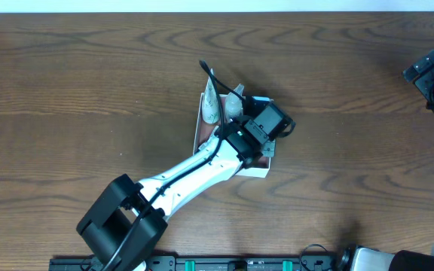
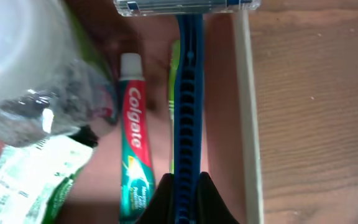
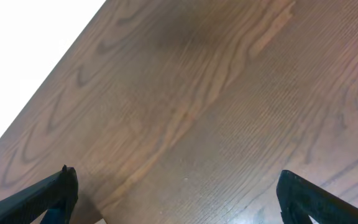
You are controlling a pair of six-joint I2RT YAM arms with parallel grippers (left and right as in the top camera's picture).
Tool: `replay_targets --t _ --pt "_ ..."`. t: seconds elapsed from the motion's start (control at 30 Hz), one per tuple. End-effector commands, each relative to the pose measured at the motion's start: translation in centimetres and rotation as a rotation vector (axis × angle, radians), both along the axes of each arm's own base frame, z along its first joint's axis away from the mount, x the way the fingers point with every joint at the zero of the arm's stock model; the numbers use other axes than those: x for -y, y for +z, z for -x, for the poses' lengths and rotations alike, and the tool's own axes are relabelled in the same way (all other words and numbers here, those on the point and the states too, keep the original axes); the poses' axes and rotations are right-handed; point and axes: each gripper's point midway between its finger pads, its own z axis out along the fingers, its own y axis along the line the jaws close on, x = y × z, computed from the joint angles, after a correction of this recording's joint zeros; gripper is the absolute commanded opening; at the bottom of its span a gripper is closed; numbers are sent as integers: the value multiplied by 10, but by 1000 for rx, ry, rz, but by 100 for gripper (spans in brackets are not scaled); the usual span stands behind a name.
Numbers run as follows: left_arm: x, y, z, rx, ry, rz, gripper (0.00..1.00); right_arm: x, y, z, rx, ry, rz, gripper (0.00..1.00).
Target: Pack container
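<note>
One white-walled, reddish-floored container (image 2: pixel 248 93)

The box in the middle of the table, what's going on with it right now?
The left gripper grips a blue razor by its handle, holding it over the container, beside a Colgate tube already lying inside. A green-and-white packet is in there too. The right gripper hangs open over the table, off to the side.

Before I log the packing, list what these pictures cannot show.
Container contents, overhead: partly covered by the left arm.
Clear item, left wrist: blurred, cut off by the edge.
Green item, left wrist: mostly behind the razor in the left hand.
Packet print: too blurred.
</note>
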Motion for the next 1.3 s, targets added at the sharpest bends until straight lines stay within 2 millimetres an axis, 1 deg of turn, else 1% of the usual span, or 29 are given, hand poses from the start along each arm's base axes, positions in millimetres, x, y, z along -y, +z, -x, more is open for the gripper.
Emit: replay_targets --t 0.0,0.2,0.23,0.3,0.37,0.4,0.7,0.73,0.8,0.83,0.87,0.9,0.93,1.0,1.03,1.1,1.27 --pt "6 -2 6 9 -4 -6 6 2 2 1 2 7 11 99" --pt "9 -1 7 18 -9 -4 6 2 2 1 2 7 11 99" --pt "9 -1 7 18 -9 -5 8 2 2 1 2 6 11 99" --pt "9 -1 7 17 -9 -5 15 2 2 1 2 7 11 99" --pt "9 -1 7 18 -9 -5 17 2 2 1 2 7 11 99" --pt "9 -1 7 18 -9 -5 22 2 2 1 2 7 11 99" --pt "9 1 7 28 -37 -14 25 2 2 1 2 7 11 99" --pt "8 4 7 32 -46 -17 29 2 2 1 2 7 11 99" --pt "7 16 8 55 -80 -20 33 2 2 1 2 7 11 99" --pt "7 25 8 74 -100 -16 37 2 2 1 2 6 11 99" --pt "7 38 8 102 -122 -6 45 2 2 1 2 7 11 99" --pt "7 50 9 128 -141 3 57 2 2 1 2 7 11 99" --pt "6 64 10 156 -153 21 65 2 2 1 2 7 11 99" --pt "2 97 13 208 -150 77 93 2 2 1 2 6 11 99" --pt "-1 111 14 232 -148 104 98 2 2 1 2 7 11 99" --pt "-10 139 21 274 -148 145 98 2 2 1 2 6 11 99" --pt "-41 180 46 352 -242 110 98 2 2 1 2 7 11 99"
